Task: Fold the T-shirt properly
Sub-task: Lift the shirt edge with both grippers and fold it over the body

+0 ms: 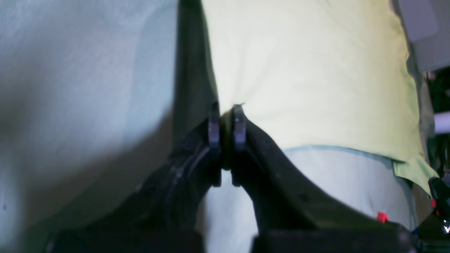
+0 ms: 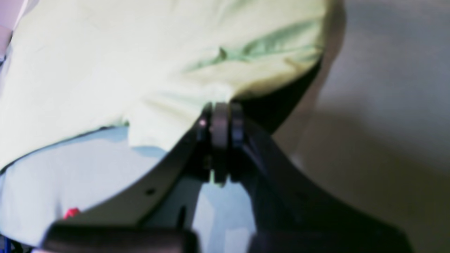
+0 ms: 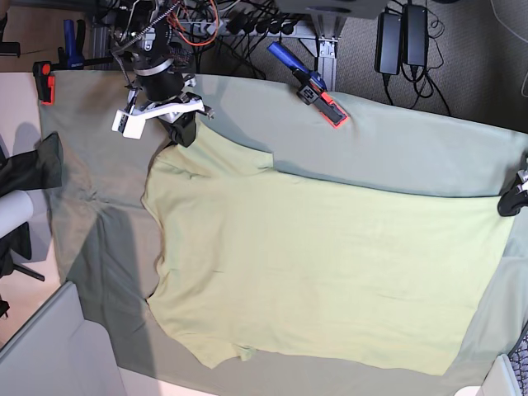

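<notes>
The pale yellow-green T-shirt [image 3: 330,264] lies spread on the grey-green table cloth [image 3: 396,148]. My right gripper [image 3: 183,134] is at the shirt's far left corner, by a sleeve. In the right wrist view the gripper [image 2: 219,123] is shut on a bunched edge of the shirt [image 2: 105,63], which is raised a little off the cloth. My left gripper [image 3: 510,200] is at the shirt's far right corner, at the table's right edge. In the left wrist view the gripper [image 1: 226,123] is shut on the shirt's edge [image 1: 309,70].
A blue and orange clamp [image 3: 318,87] and a red clamp [image 3: 43,82] pin the table cloth at the back edge. Cables and power adapters [image 3: 404,37] lie behind the table. A dark object [image 3: 45,161] and a white cylinder [image 3: 16,214] sit at the left edge.
</notes>
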